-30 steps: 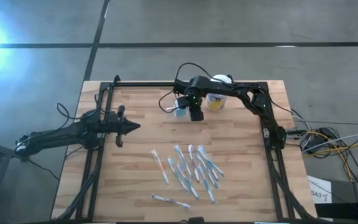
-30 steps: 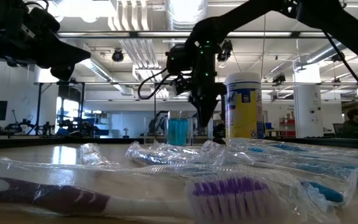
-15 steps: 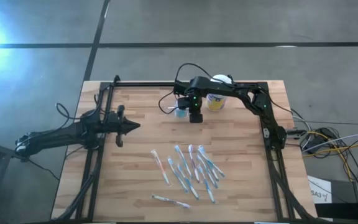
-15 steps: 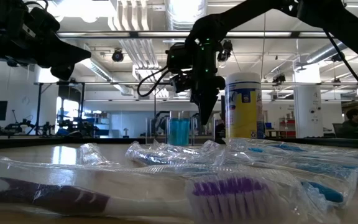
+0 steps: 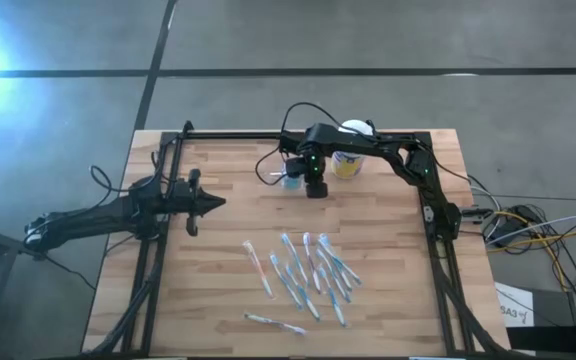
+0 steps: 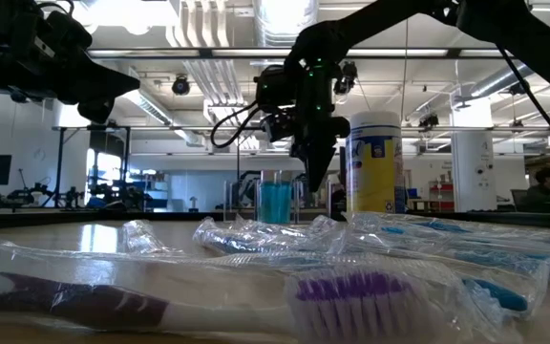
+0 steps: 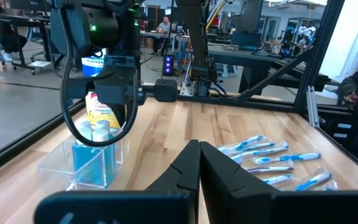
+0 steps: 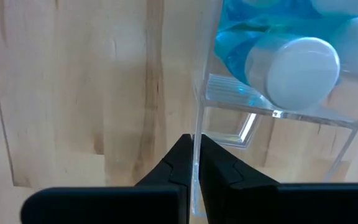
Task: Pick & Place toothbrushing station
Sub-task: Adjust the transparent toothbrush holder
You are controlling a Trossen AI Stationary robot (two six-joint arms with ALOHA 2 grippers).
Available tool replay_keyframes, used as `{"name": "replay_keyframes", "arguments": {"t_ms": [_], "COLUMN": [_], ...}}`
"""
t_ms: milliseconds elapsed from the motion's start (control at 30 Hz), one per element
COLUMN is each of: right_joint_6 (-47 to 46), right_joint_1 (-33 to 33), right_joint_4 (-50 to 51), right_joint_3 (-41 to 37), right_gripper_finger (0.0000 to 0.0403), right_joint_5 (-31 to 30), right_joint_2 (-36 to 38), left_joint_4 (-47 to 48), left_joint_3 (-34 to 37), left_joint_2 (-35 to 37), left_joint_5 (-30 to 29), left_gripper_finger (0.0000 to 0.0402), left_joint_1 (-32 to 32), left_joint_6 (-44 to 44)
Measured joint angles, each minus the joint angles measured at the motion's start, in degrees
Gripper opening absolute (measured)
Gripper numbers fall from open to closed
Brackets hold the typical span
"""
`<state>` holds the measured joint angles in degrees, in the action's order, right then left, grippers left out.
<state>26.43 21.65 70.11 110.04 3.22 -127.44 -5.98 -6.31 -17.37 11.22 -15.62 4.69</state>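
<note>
Since a second ago my right gripper (image 8: 193, 163) has clenched on the toothbrushing station's (image 7: 92, 163) clear wall, arm reaching to the table's far side beside the canister (image 5: 349, 160) (left gripper (image 7: 199, 163) closed, idle).

We see a wooden table (image 5: 218, 270) holding wrapped toothbrushes (image 5: 308, 275), a clear toothbrushing station (image 7: 95, 163) and a white-lidded canister (image 5: 348, 160).

Clear toothbrushing station (image 7: 92, 163) with blue inside; yellow-labelled white-lidded canister (image 6: 372, 162); pale wooden table (image 5: 228, 260)
</note>
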Motion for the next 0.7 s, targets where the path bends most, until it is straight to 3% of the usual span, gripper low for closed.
{"name": "replay_keyframes", "arguments": {"t_ms": [567, 700], "right_joint_6": [1.1, 1.0], "right_joint_1": [0.0, -0.2], "right_joint_4": [1.9, 2.2], "right_joint_3": [0.1, 0.1], "right_gripper_finger": [0.0015, 0.0045], "right_joint_5": [-0.1, -0.1], "right_joint_2": [0.0, 0.7], "left_joint_4": [0.0, 0.0], "left_joint_3": [0.0, 0.0], "left_joint_2": [0.0, 0.0], "left_joint_5": [0.0, 0.0], "left_gripper_finger": [0.0010, 0.0010], "left_joint_1": [0.0, 0.0], "left_joint_6": [0.0, 0.0]}}
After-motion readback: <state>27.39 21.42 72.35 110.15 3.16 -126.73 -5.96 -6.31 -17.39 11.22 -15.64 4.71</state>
